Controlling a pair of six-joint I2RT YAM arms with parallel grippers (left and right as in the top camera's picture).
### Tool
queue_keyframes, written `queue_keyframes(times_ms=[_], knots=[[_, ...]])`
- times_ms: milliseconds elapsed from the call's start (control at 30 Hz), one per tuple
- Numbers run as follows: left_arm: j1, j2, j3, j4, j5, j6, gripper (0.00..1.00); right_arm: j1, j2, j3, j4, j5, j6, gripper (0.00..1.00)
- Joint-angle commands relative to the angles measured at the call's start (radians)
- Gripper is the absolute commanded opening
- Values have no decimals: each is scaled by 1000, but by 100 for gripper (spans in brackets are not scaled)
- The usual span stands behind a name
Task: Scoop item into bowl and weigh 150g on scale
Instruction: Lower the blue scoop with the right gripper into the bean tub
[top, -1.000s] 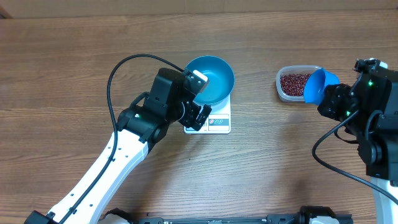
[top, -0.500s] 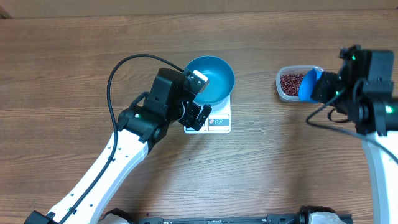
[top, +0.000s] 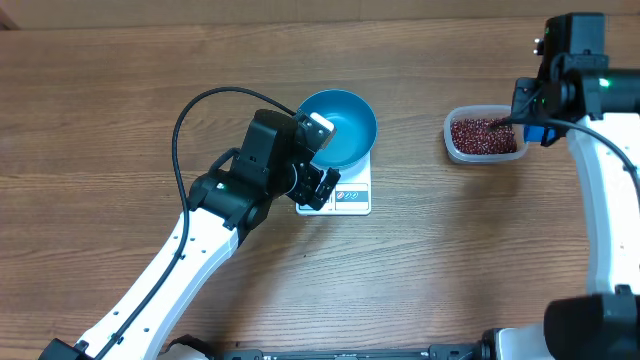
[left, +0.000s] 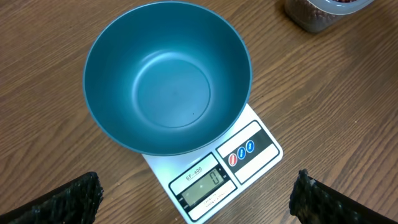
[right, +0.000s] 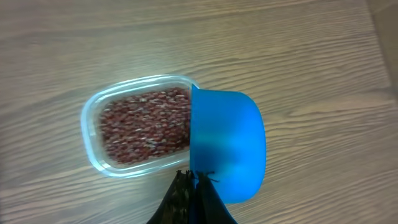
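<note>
From overhead, the blue bowl (top: 358, 122) sits on the white scale (top: 352, 196) near the middle of the wooden desk (top: 100, 100). It covers the far part of the scale and leaves the front strip bare. The bowl is empty. The left fingers (top: 324, 185) are spread wide at the bowl's left side, one toward the far rim and one by the scale's near left corner, and they hold nothing. Well apart to the right stands a clear tub (top: 450, 140) filled with the red-brown beans (top: 482, 133). The right fingers (top: 528, 118) hang over the tub's right end, and a bit of a blue scoop (top: 538, 134) shows just beneath them.

From the left wrist, the bowl (left: 112, 74) rests upright on the scale (left: 249, 146), its inside bare. The display (left: 205, 185) faces the camera. The left fingers (left: 68, 199) show as two dark tips at the bottom corners, far apart, touching neither bowl nor scale. The tub (left: 311, 15) peeks in at the top right.

From the right wrist, the right fingers (right: 189, 199) are pressed together at the bottom edge, clamped on the near end of the scoop (right: 227, 146). The scoop is tipped on its side, its straight edge at the right end of the tub (right: 92, 134). The beans (right: 143, 124) all lie in the tub; whether the scoop touches them I cannot tell
</note>
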Motion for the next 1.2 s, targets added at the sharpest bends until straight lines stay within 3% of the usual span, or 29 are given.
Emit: queue_keyframes(times_ms=[0, 467, 1167], knots=[[4, -2, -2, 3, 7, -14, 100, 6, 26, 35, 27, 60, -82, 4], [4, -2, -2, 3, 7, -14, 100, 125, 141, 31, 81, 61, -82, 4], [4, -2, -2, 3, 7, -14, 100, 129, 246, 31, 68, 95, -79, 4]])
